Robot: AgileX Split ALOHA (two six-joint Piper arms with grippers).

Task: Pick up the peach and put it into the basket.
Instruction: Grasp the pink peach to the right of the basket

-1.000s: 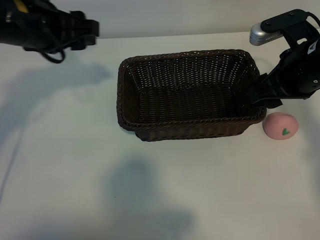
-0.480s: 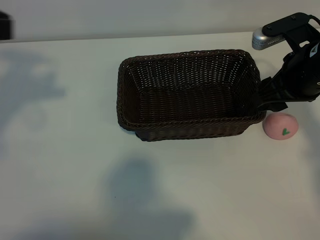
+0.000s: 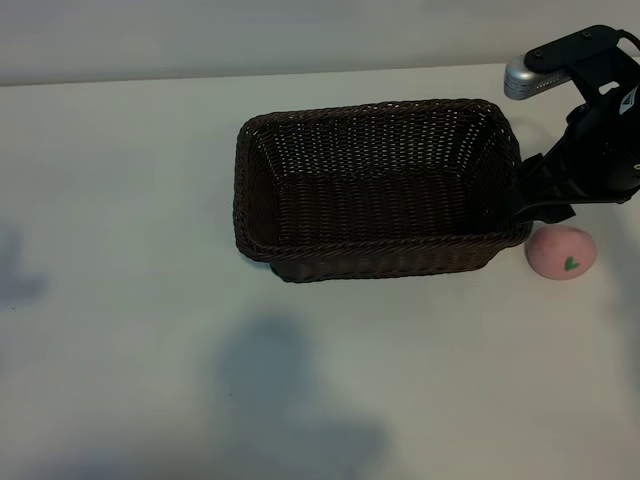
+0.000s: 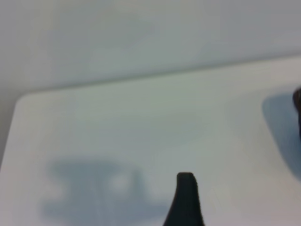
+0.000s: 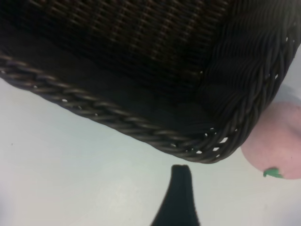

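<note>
The dark-brown woven basket (image 3: 385, 246) stands in the middle of the white table, with nothing inside. The pale-pink peach (image 3: 561, 252) with its green leaf mark lies on the table just off the basket's right end, almost touching the rim. My right gripper (image 3: 537, 203) hangs over the basket's right end, just behind the peach, open and holding nothing. In the right wrist view one dark fingertip (image 5: 181, 181) stands before the basket's corner (image 5: 221, 141), with the peach (image 5: 277, 143) off to the side. My left gripper (image 4: 186, 202) is out of the exterior view, open over bare table.
The table's far edge (image 3: 300, 76) runs behind the basket. Bare white surface lies left of and in front of the basket, crossed by soft shadows (image 3: 290, 390).
The left arm has pulled back out of the exterior view at the upper left, and its shadow slid to the left edge. The right arm shifted slightly right, then held still.
</note>
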